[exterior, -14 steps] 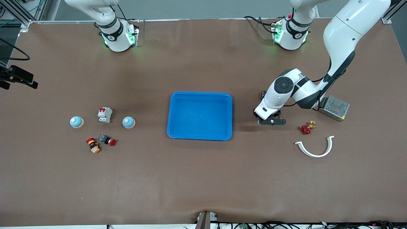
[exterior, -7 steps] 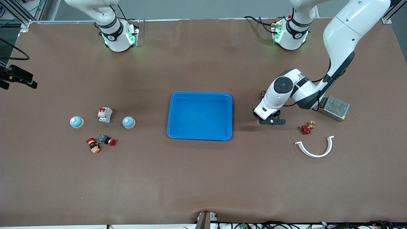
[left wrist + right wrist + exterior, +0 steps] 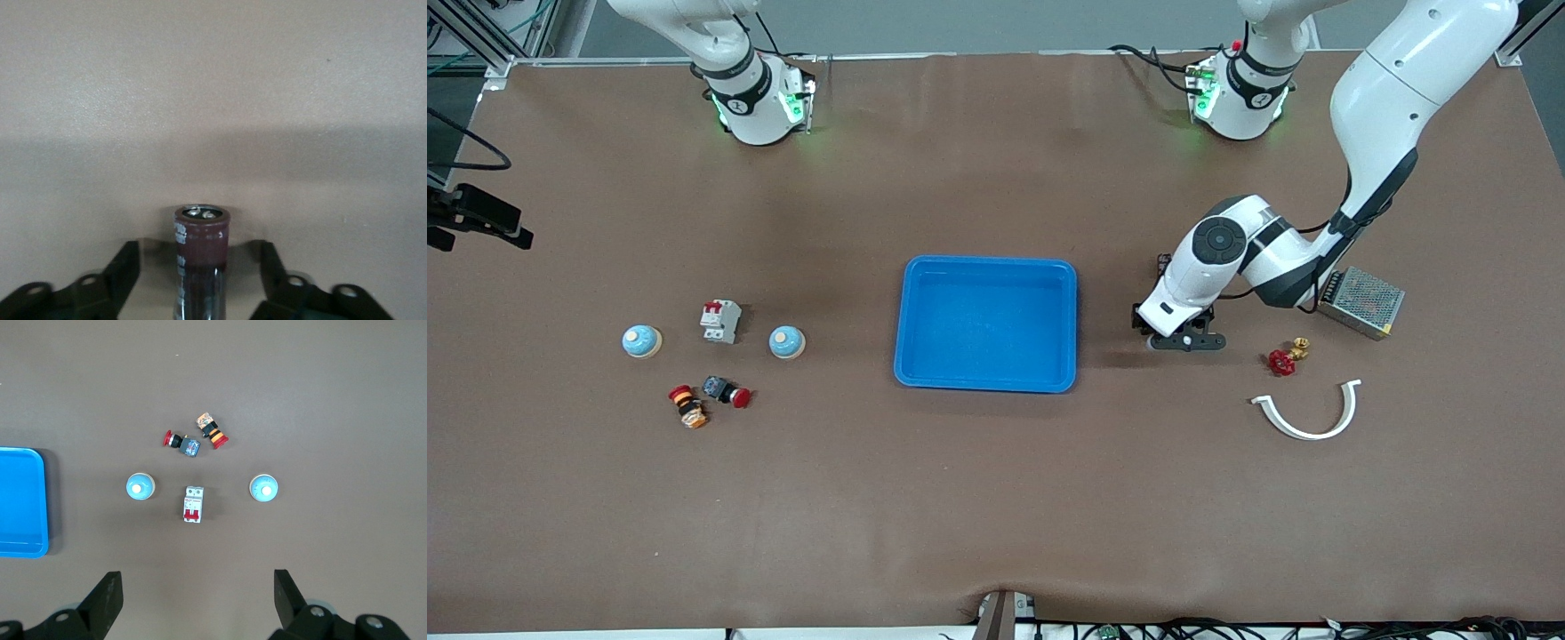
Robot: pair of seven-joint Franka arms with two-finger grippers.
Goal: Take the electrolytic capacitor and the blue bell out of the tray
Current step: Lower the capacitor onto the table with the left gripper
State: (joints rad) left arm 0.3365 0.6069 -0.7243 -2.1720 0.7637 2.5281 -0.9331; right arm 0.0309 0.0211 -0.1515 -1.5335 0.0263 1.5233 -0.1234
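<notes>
Looking down from the front camera, you see a brown desk [image 3: 996, 498] with a blue tray [image 3: 986, 324] at its middle. The left claw [image 3: 1184, 341] is down at the desk surface, beside the tray toward the left arm's end of the desk. In the left wrist view its two fingers [image 3: 123, 270] stand spread, apart from the dark red capacitor [image 3: 201, 257] that lies on its side between them; neither finger touches it.

Toward the same end you find a red valve handle [image 3: 1282, 361] with a brass fitting, a white curved strip [image 3: 1309, 413] nearer the front camera, and a metal mesh box [image 3: 1361, 301] partly under the arm.

The right arm waits, raised high. Its claw [image 3: 197, 600] shows at the left edge of the front view and in the right wrist view, fingers wide apart and holding nothing, over the group of small parts at the right arm's end of the desk. There you have two blue bells, one [image 3: 787, 341] closer to the tray and one [image 3: 641, 340] well apart from it, with a white breaker switch [image 3: 720, 320] between them. Nearer the front camera lie a red push button [image 3: 727, 391] and an orange and black button [image 3: 687, 406], just beside each other.
</notes>
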